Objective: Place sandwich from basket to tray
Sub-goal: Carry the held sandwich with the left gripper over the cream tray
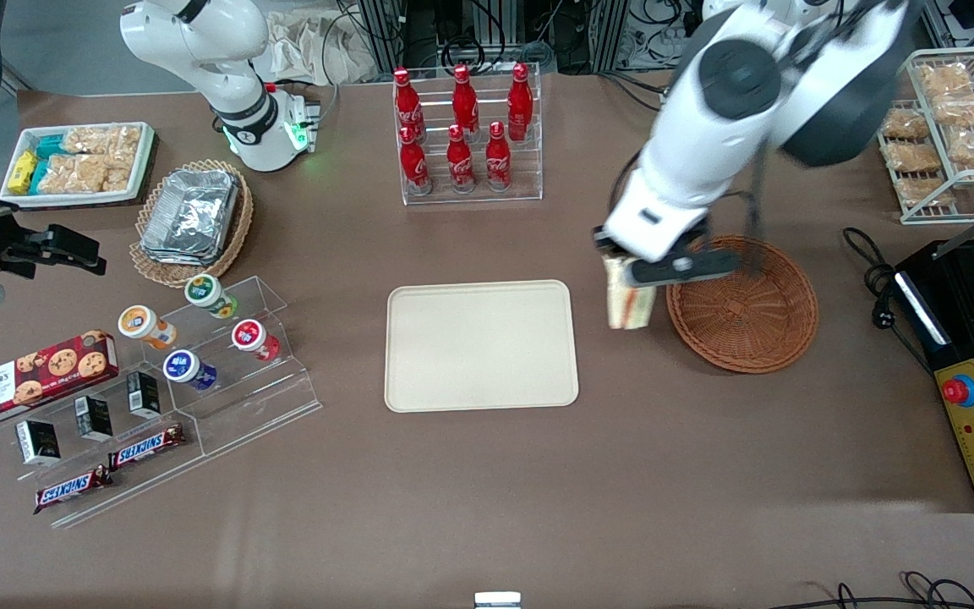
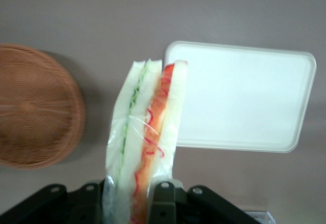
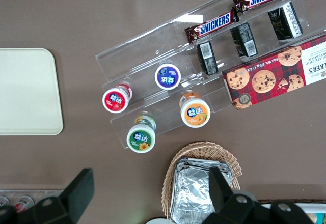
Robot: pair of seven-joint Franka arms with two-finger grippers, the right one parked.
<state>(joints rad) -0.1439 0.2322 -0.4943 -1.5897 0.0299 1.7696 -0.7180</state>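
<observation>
The gripper hangs above the table between the basket and the tray, its fingers clamped on the wrapped sandwich. The sandwich is lifted clear of the basket, just beside the basket's rim and near the tray's edge.

Sandwich: soft white bread, glossy clear film wrap.
Basket: woven wicker, rough, reddish-brown.
Tray: smooth matt cream plastic.
Gripper, above table between basket and tray: matt black plastic.
Table: matt brown covering.
</observation>
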